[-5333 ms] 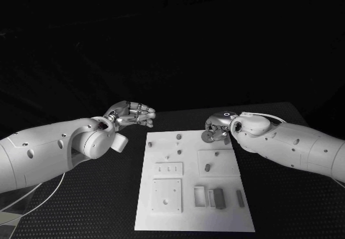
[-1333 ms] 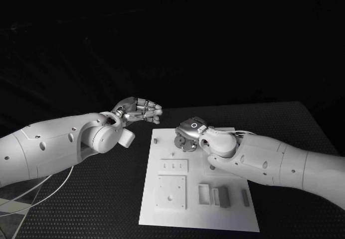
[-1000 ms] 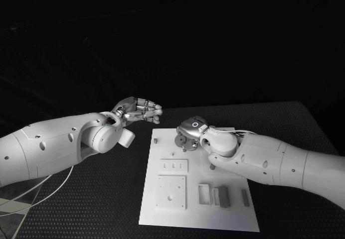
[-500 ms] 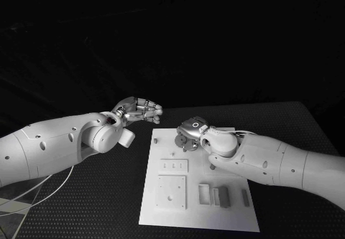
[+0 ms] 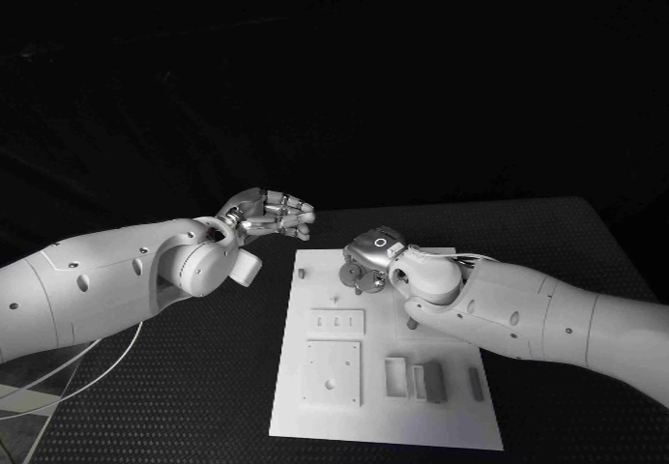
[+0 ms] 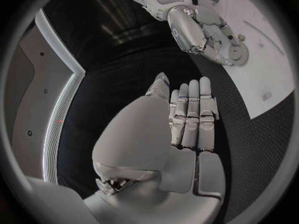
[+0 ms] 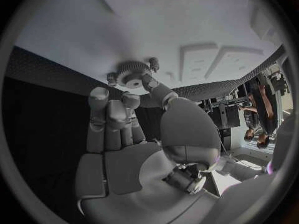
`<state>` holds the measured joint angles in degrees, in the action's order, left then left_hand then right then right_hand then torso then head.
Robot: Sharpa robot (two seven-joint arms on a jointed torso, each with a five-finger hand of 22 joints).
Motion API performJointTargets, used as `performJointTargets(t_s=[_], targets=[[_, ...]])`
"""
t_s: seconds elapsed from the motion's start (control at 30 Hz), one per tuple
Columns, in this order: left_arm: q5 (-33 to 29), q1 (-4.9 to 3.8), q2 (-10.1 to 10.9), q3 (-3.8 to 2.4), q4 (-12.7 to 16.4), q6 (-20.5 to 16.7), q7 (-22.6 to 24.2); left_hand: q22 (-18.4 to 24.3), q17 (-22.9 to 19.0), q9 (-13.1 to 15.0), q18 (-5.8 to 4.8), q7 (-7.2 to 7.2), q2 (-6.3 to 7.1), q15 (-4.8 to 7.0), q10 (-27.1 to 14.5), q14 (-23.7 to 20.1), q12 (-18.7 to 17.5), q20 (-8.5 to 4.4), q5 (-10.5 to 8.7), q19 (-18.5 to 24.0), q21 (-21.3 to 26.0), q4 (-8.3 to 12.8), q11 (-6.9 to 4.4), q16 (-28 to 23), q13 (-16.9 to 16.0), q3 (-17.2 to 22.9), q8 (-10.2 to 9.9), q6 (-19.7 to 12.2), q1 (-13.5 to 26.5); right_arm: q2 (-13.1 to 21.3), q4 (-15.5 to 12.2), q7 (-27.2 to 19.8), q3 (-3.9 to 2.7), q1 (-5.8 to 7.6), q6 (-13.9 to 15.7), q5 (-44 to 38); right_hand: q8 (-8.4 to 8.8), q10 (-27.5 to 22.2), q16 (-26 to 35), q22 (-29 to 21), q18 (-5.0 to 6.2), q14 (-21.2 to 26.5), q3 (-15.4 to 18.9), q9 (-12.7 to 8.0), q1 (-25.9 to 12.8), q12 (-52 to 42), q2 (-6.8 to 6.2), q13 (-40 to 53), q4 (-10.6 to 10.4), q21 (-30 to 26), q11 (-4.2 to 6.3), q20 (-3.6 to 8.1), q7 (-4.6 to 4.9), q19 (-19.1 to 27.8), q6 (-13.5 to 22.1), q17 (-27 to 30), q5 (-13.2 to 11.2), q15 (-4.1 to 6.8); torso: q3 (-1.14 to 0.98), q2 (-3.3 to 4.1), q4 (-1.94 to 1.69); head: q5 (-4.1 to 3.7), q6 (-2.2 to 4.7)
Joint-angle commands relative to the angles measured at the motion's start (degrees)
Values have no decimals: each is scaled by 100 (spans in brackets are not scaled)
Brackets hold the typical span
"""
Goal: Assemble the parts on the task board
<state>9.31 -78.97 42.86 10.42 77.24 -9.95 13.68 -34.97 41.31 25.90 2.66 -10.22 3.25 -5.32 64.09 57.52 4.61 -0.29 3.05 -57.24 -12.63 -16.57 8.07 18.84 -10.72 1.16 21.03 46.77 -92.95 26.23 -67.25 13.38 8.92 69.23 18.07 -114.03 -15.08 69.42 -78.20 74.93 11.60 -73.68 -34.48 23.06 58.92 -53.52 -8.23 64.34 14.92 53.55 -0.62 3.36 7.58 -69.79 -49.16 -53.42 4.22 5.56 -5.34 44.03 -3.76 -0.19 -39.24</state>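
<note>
The right robot hand [image 5: 369,263] is over the far end of the white task board [image 5: 453,430], fingers closed round a small toothed gear [image 7: 131,74]; the right wrist view shows the gear pinched at the fingertips [image 7: 151,82], just above the board's surface, and whether it touches the board I cannot tell; in the left wrist view the same hand [image 6: 215,35] holds the gear [image 6: 237,54] over the board [image 6: 274,79]

The left robot hand [image 5: 268,217] hangs above the black desk [image 5: 182,387] just off the board's far left corner, holding nothing; its fingers [image 6: 193,114] lie side by side, lightly curled, the thumb set apart from them – an empty hand, not clenched

On the board, a small peg [image 5: 300,274] stands near the far left edge; nearer the robot there is a raised plate with three slots [image 5: 334,322]; below it a larger square plate [image 5: 332,372] with holes; toward the near right – two white open boxes, a grey block and a grey bar lying side by side, the rightmost [image 5: 476,384] thinnest and a little apart; the right forearm [image 5: 543,319] covers much of the board's right side
</note>
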Motion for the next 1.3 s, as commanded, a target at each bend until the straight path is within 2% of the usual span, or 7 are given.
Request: performJointTargets(t_s=[0.03,0.5,0.8,0.93,1.07,1.23,1.3], targets=[[-4,-2,-4,-5,9,68,33,9,11,-8,63,-32,-27,-10,45,39,-20,-1,14,-25,29,-6,4,-20,-6,-40,-39,17,27,17,-22,-9,0,-2,79,43,33,-14,33,67,340,1,1,-6,-4,19,-60,-5,-39,-28,-43,20,2,-5,31,1,14,-40,-4,-1,1,1,-6],[-4,-2,12,-5,3,68,35,9,15,-8,63,-33,-26,-10,44,40,-25,-1,15,-26,31,-6,5,-25,-8,-43,-42,14,27,195,-253,-68,-38,1,390,298,-18,-5,26,75,340,-15,-22,22,-20,4,-98,-6,-172,-33,-52,29,11,-32,-31,-6,14,-50,-7,-4,4,-2,-8],[-4,-2,17,-5,8,64,30,8,18,-8,63,-33,-27,-10,45,42,-28,-1,15,-27,32,-7,5,-28,-9,-45,-42,14,27,201,-182,-210,-71,21,-24,608,-71,0,22,84,340,-21,-32,46,1,-6,-69,-5,-206,-33,-60,39,20,-39,-117,-10,13,-57,-4,2,-1,-16,4],[-4,-2,19,-5,8,64,28,8,18,-8,63,-33,-27,-10,45,42,-29,-1,15,-27,32,-7,5,-28,-10,-45,-42,14,28,180,-90,-274,-71,21,-204,744,-50,-17,26,87,340,-10,-41,38,33,-3,13,-5,-189,-40,-63,40,21,-25,-78,-12,13,-60,-7,1,0,-9,-4],[-5,-2,11,-5,5,67,29,8,20,-8,63,-34,-26,-11,45,42,-30,-1,14,-27,32,-7,6,-29,-10,-47,-43,14,29,170,-26,-336,-71,21,-318,833,79,-111,36,110,340,67,-51,-7,220,6,482,9,143,-58,-27,24,-20,70,195,-29,11,-28,-2,-1,-3,-12,-8],[-5,-2,8,-5,-1,69,25,8,22,-8,63,-35,-24,-11,43,43,-34,0,14,-27,34,-8,7,-32,-11,-49,-46,10,30,140,52,-392,-71,21,-412,922,122,-166,15,135,340,125,-1858,-34,190,-14,615,23,-182,-39,19,-97,-59,118,290,-61,42,-2,-2,3,-8,-10,-14],[-5,-2,7,-5,-4,69,24,8,23,-9,63,-36,-23,-11,42,43,-36,0,14,-27,34,-7,7,-33,-11,-50,-47,8,31,133,73,-407,-71,21,-446,927,121,-172,8,130,340,126,-2065,-30,41,-27,658,30,-145,-7,17,-87,-63,113,312,-66,39,11,-2,3,-8,-10,-14]])
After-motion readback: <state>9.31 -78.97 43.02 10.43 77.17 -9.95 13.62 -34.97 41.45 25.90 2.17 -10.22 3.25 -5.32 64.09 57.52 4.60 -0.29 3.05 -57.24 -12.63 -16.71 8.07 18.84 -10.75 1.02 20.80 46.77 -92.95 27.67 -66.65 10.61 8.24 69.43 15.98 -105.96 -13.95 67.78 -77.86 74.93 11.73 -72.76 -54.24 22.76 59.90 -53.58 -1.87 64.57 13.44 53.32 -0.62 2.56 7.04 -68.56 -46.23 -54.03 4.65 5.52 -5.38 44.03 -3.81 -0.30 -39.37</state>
